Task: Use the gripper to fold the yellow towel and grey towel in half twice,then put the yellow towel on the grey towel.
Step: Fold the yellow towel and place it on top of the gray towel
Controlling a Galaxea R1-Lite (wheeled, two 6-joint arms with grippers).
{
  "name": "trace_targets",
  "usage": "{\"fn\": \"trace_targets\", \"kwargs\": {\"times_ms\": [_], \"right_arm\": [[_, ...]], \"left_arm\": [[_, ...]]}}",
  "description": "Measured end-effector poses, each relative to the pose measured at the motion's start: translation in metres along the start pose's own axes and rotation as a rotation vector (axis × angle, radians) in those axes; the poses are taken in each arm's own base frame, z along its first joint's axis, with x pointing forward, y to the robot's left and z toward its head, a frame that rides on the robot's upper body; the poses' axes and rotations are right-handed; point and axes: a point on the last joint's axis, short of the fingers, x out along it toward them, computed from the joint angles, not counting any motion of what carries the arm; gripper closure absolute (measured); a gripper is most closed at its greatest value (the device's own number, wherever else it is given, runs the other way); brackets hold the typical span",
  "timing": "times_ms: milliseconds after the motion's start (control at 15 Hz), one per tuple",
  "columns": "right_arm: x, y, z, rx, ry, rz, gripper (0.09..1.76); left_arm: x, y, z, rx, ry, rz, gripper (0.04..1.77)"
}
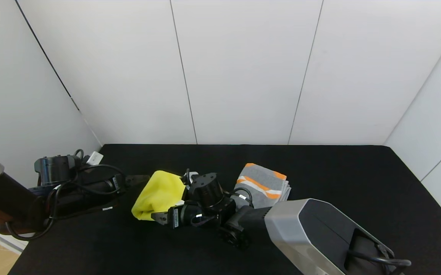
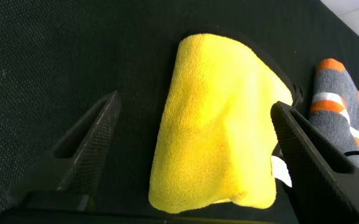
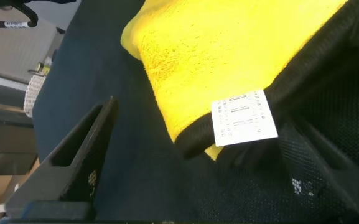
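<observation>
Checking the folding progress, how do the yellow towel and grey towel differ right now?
The yellow towel is plain and lies folded into a compact shape; the grey towel has orange and white stripes and sits in a neat folded stack. Both pincers flank the yellow towel; none is at the grey towel. Both rest on the black table.

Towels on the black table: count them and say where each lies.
2. The yellow towel lies left of centre between both grippers; the folded grey towel sits to its right. None seems hidden.

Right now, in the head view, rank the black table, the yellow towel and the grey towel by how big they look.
1. Black table, by far the largest.
2. Yellow towel and grey towel: both folded and look about alike. The right arm hides part of each, so I won't rank them.
</observation>
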Motion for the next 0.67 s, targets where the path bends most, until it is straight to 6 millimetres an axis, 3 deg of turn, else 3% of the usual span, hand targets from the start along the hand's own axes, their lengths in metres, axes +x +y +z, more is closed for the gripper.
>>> {"fn": "trace_targets", "kwargs": {"times_ms": [133,400,600,667], "right_arm": [[0.0002,-0.0014,0.0006,0.009,-0.01,-0.002,0.14],[0.0014,-0.0035,-0.0007,0.009,-0.023,-0.012,0.75],[0.0019,-0.0037,-0.0013,0.008,-0.026,-0.011,1.06],[0.0022,-0.0039,-0.0014,0.007,-0.029,-0.01,1.3]], "left_arm": [[0.0004,0.0007,-0.0005,-0.002,0.002,0.001,0.09],[0.0011,0.001,-0.0007,0.001,0.0,-0.001,0.09],[0.0016,0.001,-0.001,0.007,-0.011,-0.005,0.09],[0.0021,0.0013,-0.0015,0.006,-0.009,-0.005,0.09]]}}
